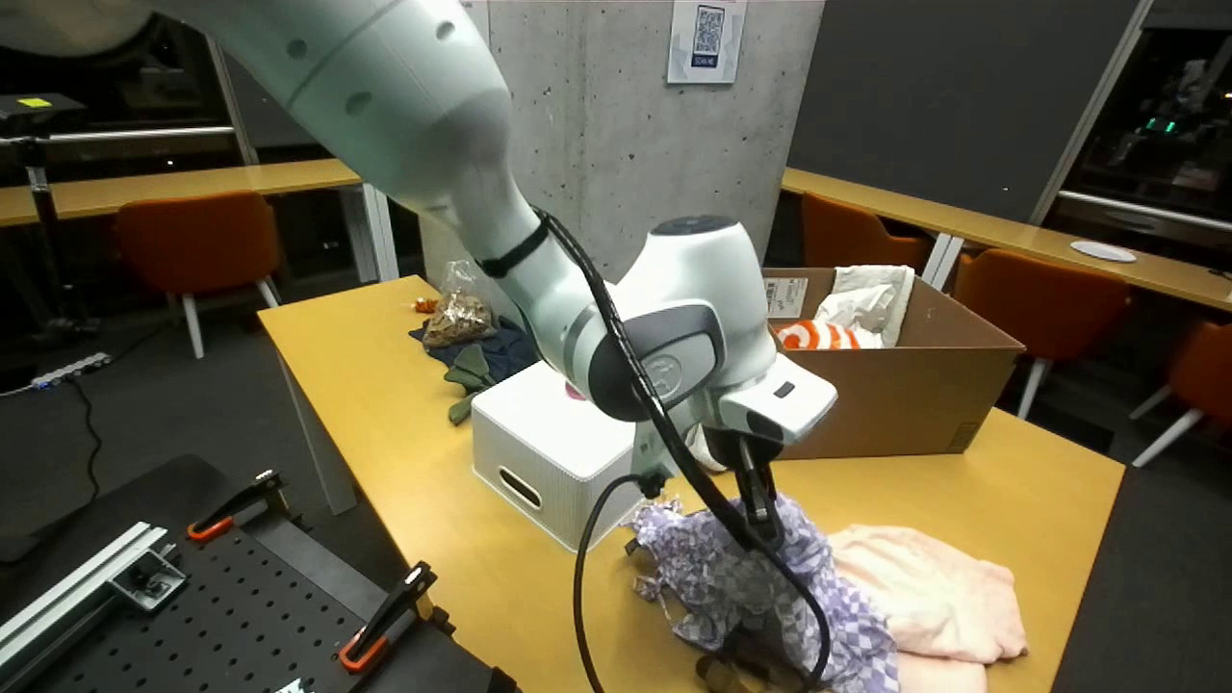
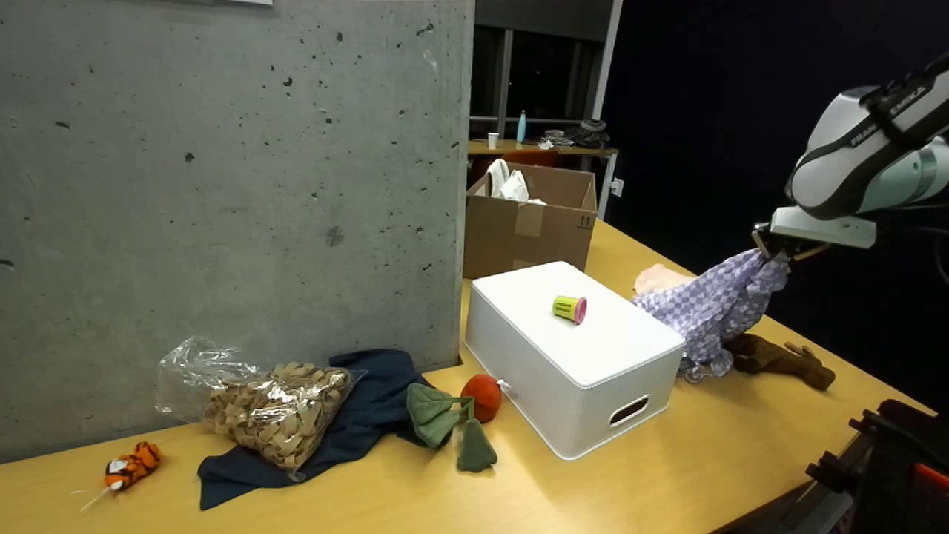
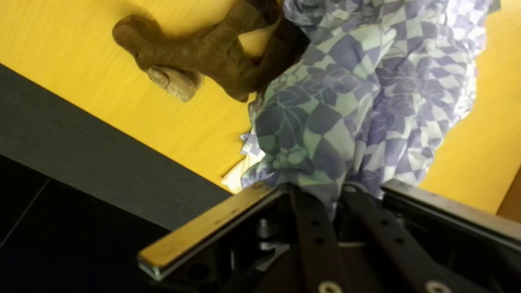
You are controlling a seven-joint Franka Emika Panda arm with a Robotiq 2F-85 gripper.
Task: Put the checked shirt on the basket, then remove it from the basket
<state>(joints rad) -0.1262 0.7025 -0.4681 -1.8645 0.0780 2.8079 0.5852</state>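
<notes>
Your gripper (image 3: pixel 323 193) clenches a fold of the checked shirt (image 2: pixel 718 302), which drapes down just beside the basket (image 2: pixel 574 356); open tabletop (image 2: pixel 697 460) runs from its slotted end to the table edge (image 2: pixel 752 503).

In an exterior view, along the table (image 2: pixel 593 500) from left to right: a small toy (image 2: pixel 132 466), a bag (image 2: pixel 278 415) on a cloth (image 2: pixel 382 400), a stuffed toy (image 2: pixel 445 417), the basket (image 2: pixel 582 356), bearing a tub (image 2: pixel 569 308) on top. Behind the basket, a box (image 2: pixel 497 237) with fabric (image 2: pixel 514 185) inside. Right of the basket, the shirt (image 2: pixel 712 300), hanging from the gripper (image 3: pixel 320 189); behind the shirt, another cloth (image 2: pixel 660 279); to its right, a soft toy (image 2: pixel 786 363).
</notes>
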